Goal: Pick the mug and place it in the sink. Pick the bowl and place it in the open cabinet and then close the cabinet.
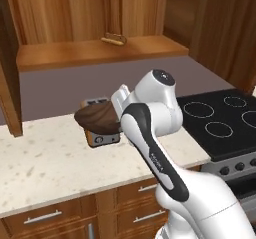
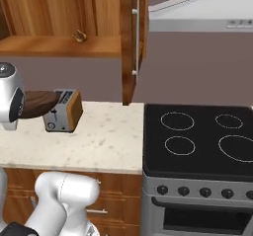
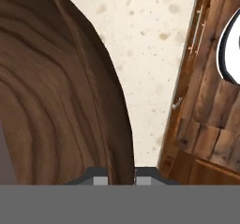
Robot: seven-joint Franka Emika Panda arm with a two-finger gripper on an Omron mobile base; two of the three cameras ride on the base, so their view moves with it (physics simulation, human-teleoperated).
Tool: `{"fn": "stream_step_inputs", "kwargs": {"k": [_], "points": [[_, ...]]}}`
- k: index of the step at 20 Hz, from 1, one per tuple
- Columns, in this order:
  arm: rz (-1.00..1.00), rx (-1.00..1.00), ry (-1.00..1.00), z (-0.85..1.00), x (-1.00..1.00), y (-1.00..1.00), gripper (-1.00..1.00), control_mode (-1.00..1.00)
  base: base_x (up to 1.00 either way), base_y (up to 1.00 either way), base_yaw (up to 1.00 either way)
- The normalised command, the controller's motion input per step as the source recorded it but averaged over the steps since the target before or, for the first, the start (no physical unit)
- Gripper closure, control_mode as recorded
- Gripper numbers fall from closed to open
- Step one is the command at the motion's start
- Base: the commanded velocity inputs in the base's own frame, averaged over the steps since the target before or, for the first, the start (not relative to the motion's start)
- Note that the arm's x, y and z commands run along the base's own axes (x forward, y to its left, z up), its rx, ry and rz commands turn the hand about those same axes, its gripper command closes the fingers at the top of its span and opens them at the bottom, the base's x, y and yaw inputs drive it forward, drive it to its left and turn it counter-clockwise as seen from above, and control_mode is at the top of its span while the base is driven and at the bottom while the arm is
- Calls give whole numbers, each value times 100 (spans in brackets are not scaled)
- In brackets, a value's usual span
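Wide dark-brown wood-grained bowl

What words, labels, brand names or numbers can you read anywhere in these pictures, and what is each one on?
There is no text that can be read.
The white arm has small light lettering on its dark forearm cover, too small and blurred to make out.
The toaster has a dark mark on its front, too small to read.
The stove, the bowl and the cabinet show no writing.
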Motion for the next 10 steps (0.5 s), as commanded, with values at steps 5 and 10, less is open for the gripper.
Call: {"fn": "stream_step_inputs", "kwargs": {"k": [5,10], "points": [[0,0,0,0,0,0,100,100,29,38,0],[0,0,0,0,0,0,100,100,0,-1,-1]]}}
